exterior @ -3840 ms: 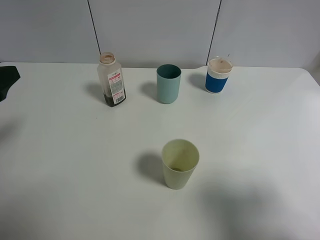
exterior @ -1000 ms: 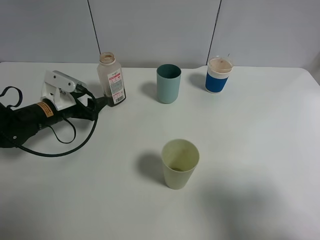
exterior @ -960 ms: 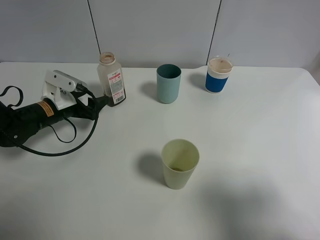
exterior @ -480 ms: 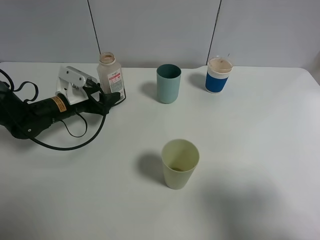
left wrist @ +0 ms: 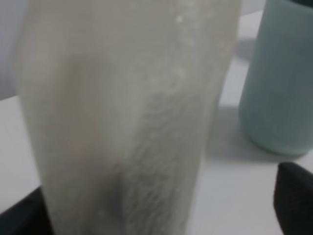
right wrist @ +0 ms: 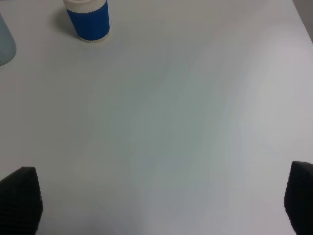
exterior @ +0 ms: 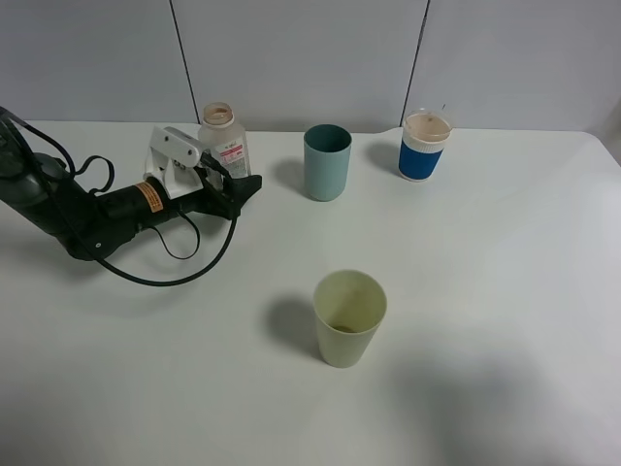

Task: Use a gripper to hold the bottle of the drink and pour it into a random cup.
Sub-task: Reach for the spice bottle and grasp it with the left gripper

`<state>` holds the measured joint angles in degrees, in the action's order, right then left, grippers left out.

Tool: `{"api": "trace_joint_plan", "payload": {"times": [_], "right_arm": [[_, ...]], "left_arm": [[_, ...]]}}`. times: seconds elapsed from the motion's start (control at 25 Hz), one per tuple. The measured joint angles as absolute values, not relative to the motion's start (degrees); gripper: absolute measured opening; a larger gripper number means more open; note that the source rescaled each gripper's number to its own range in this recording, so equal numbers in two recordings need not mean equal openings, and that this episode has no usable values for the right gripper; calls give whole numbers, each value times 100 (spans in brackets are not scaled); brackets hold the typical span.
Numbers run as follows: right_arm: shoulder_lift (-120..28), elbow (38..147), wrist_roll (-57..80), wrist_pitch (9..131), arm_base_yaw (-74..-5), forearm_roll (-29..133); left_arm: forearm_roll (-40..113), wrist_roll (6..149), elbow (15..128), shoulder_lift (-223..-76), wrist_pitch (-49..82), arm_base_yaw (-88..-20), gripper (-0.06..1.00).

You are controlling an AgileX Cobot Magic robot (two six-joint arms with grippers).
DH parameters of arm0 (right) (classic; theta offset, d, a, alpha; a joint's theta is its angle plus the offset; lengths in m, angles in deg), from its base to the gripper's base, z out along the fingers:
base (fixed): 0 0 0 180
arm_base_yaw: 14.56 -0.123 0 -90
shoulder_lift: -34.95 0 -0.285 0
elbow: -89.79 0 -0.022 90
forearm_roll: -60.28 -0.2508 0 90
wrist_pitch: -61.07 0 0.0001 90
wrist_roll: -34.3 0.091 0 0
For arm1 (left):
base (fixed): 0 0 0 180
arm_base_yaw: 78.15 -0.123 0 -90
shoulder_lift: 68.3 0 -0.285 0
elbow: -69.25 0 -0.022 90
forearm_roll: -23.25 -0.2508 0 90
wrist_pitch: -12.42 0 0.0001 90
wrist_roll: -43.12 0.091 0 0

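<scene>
High view: the step in hand is the reach to grasp. The left gripper (exterior: 233,178) lies low at the bottle (exterior: 221,134), which stands upright on the table (exterior: 485,291), left of the cup (exterior: 327,163).

Left wrist: the bottle sits between spread jaws, one fingertip (left wrist: 296,196) clear of it, so it is not yet clamped. Next, I judge: close squarely, then lift.

Right wrist: the right gripper (right wrist: 159,198) gapes, holding nothing.

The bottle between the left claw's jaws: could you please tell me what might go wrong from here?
The bottle has no cap, and the open left claw is not yet gripping it, so a sideways nudge may tip it and spill. The teal cup stands close by; swinging the bottle across could knock it over.
</scene>
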<state>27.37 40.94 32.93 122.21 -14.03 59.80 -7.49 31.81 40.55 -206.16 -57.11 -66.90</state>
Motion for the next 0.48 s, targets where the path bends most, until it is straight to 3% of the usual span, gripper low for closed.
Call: {"api": "trace_joint_plan", "payload": {"times": [0.48], "right_arm": [[2737,4094,3293,12221,-1403,5980]], "left_arm": [[-755,3181,4533,-20945,-5711,-6672,82]]}}
